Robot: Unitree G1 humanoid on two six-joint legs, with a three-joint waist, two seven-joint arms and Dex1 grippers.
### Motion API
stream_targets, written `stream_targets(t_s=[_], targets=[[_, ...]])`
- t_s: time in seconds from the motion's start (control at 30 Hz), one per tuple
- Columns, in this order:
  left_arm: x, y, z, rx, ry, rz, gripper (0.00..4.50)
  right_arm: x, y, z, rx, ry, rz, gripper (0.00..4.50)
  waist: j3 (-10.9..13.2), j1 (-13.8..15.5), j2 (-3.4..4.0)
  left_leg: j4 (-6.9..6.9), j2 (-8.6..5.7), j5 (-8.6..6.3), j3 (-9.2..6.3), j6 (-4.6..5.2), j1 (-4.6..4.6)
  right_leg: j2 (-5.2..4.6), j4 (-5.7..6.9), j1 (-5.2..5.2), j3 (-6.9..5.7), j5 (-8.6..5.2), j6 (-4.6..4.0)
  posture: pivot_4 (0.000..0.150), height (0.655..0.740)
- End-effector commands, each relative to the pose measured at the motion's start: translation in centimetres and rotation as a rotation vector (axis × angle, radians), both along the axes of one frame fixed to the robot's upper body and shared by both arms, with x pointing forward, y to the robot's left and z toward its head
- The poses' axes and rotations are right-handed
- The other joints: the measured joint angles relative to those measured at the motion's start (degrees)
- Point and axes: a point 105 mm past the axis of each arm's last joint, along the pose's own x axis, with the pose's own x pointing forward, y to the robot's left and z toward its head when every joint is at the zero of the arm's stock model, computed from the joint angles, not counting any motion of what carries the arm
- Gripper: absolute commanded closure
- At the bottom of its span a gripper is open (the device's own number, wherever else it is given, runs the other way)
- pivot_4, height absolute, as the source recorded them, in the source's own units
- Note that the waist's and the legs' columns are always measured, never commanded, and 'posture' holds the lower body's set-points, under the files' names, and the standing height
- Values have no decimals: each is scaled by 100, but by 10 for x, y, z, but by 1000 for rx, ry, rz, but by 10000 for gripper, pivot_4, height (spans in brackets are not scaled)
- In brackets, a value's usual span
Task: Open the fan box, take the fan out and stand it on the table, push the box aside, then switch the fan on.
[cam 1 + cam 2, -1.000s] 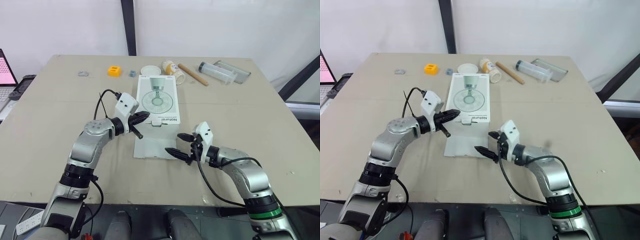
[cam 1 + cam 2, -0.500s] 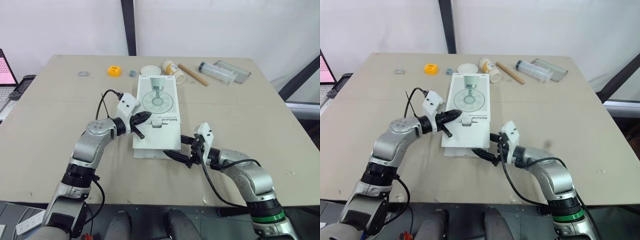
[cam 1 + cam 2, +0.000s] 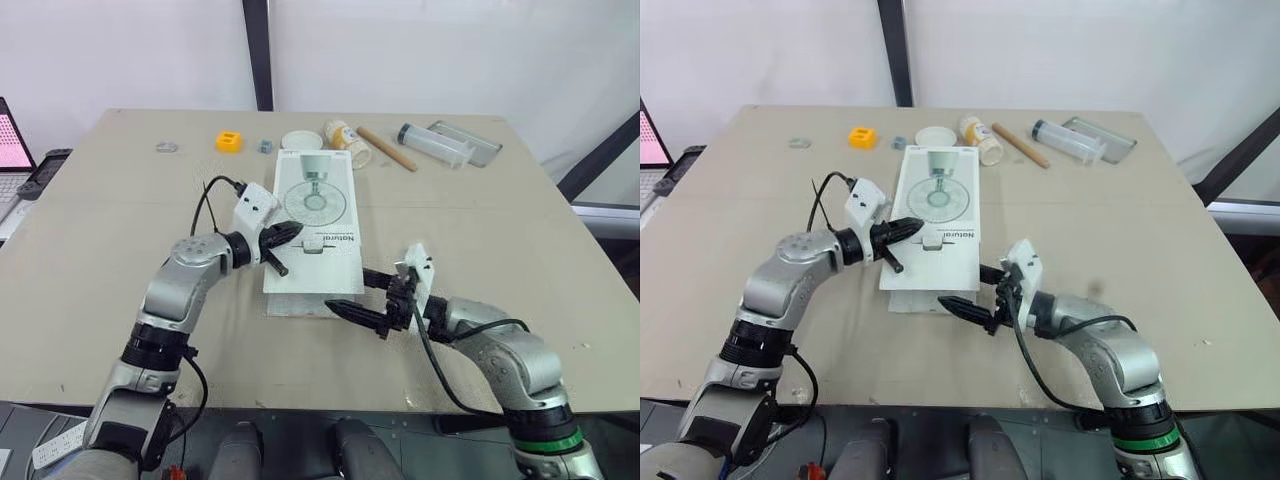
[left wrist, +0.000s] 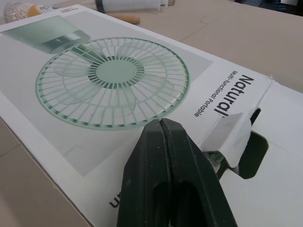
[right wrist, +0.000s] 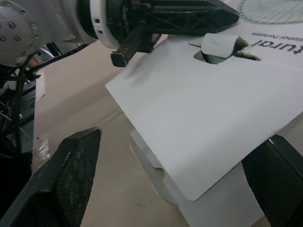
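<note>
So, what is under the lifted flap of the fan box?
Under the flap a white inner panel with a curved notch shows. The flap covers the rest, so the fan itself cannot be seen.

Beige table; white backdrop behind w/ black pole; laptop at left.

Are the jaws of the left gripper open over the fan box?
No, the left gripper has its jaws pressed together with no gap between them, over the printed top of the fan box.
</note>
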Motion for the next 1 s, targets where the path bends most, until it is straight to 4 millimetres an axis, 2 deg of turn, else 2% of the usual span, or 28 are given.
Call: stream_targets(t_s=[0.03,0.27,0.37,0.4,0.43,0.47,0.53,0.6,0.67,0.7,0.87,1.0], targets=[[3,8,14,-16,-29,21,44585,-7,2,21,25,-60,24,0,1,0,0,-2,0,0,0,0,-2,0,0,-4,0,0,0,1500,7400],[-1,26,38,-107,-58,10,44585,-5,2,34,23,-121,10,0,6,-1,-1,-5,0,0,0,0,-10,0,-1,-13,0,-1,0,1500,7400],[-1,35,43,-129,-81,4,45000,0,1,40,21,-171,-8,6080,9,0,-1,-5,0,0,0,0,-11,0,-2,-14,0,-1,0,1500,7400],[-2,37,47,-139,-92,1,45000,3,1,42,16,-196,-21,12539,9,0,-1,-5,1,0,0,0,-13,0,-2,-16,0,-1,0,1500,7400],[-2,37,50,-149,-102,0,45000,6,0,44,13,-219,-32,12539,9,0,-1,-5,1,0,0,0,-13,0,-2,-16,0,-1,0,1500,7400],[-2,38,53,-159,-111,1,45000,9,0,47,14,-240,-46,18409,9,1,-2,-5,1,0,0,0,-13,0,-2,-16,0,-1,0,1500,7400],[-1,37,57,-173,-129,3,45000,16,-1,52,20,-275,-68,25177,10,1,-2,-5,1,0,1,0,-15,-1,-2,-17,0,-1,0,1500,7400],[-2,36,60,-178,-144,2,45000,21,-1,56,19,-302,-83,33980,11,1,-3,-5,1,0,0,0,-16,0,-2,-17,0,-1,0,1500,7400],[-1,36,63,-190,-165,8,45000,28,-1,57,6,-328,-104,39873,11,1,-3,-5,1,0,0,0,-16,0,-2,-18,-1,-1,0,1500,7400],[0,36,67,-201,-186,19,45000,33,-2,57,-7,-341,-122,44811,11,2,-3,-5,1,0,0,0,-18,-1,-3,-19,0,-1,0,1500,7400],[6,42,86,-265,-269,71,45000,51,-4,52,-51,-368,-191,44811,12,2,-5,-4,1,0,0,0,-20,-1,-3,-21,0,0,-2,1500,7400],[7,42,91,-284,-282,67,45000,59,-4,48,-77,-370,-221,44811,12,2,-4,-6,1,0,1,0,-21,-1,-3,-22,0,1,-3,1500,7400]])
